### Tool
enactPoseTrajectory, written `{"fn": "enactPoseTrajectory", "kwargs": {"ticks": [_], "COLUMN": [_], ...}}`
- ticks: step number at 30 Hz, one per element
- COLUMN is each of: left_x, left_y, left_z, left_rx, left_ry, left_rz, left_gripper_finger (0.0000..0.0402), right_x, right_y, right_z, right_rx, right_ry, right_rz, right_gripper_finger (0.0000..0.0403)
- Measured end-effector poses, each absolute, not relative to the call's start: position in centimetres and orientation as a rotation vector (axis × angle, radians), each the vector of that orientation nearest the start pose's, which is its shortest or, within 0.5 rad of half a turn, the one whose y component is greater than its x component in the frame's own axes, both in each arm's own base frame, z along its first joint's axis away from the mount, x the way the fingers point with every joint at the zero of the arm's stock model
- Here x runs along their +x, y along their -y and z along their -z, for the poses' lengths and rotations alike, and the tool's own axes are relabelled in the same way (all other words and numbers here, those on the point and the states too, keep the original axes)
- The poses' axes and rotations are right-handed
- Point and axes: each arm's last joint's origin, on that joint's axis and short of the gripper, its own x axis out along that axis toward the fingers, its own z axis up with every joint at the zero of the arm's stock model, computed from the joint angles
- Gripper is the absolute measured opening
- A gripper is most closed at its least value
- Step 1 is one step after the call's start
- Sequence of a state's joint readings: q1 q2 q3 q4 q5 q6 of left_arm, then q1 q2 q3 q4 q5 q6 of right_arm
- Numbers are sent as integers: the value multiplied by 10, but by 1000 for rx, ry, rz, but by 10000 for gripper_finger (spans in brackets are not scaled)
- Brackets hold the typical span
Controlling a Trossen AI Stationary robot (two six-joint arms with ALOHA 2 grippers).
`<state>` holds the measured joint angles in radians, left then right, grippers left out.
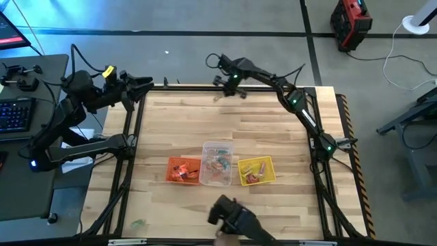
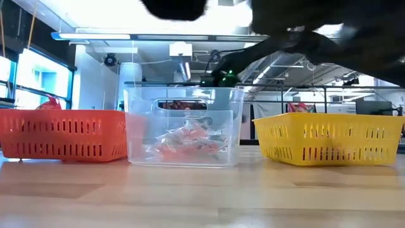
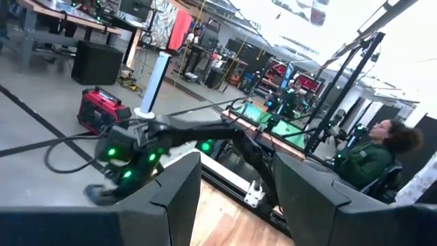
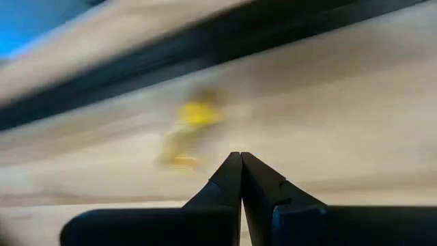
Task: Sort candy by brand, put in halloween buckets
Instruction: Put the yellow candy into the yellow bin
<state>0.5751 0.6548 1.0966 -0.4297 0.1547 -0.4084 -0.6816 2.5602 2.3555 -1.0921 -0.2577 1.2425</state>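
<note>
Yellowish candy (image 4: pixel 188 130) lies on the far tabletop (image 1: pixel 205 123) under my right hand (image 1: pixel 232 89), fingers pressed together; I'd open before dropping. Left hand (image 1: pixel 140 87) waits apart at the corner. Buckets (image 1: pixel 218 164) sit mid-table.

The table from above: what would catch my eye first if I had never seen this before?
Three little tubs stand in a row near the middle of the table: an orange bucket, a clear bucket and a yellow bucket, each holding small wrapped candy. Both dark arms are drawn back to the far edge, the left hand at the far left corner and the right hand, fingers shut, near the far middle.
</note>
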Motion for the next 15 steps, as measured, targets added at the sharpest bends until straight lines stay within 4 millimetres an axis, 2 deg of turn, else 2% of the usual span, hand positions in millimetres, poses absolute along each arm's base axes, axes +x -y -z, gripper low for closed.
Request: {"fn": "enactPoseTrajectory", "kwargs": {"ticks": [5,10,15], "left_x": [88,91,95], "left_y": [-52,-54,-57], "left_z": [-425,-424,-421], "left_rx": [-374,-344,-367], "left_ry": [94,78,52], "left_rz": [-413,-420,-432], "left_gripper_finger": [175,175,175], "right_x": [378,385,393], "right_y": [324,327,321], "right_z": [-179,-205,-200], "right_rx": [1444,1241,939], "right_ry": [-1047,-974,-1072], "right_rz": [1106,853,559], "right_gripper_finger": [0,0,0]}}
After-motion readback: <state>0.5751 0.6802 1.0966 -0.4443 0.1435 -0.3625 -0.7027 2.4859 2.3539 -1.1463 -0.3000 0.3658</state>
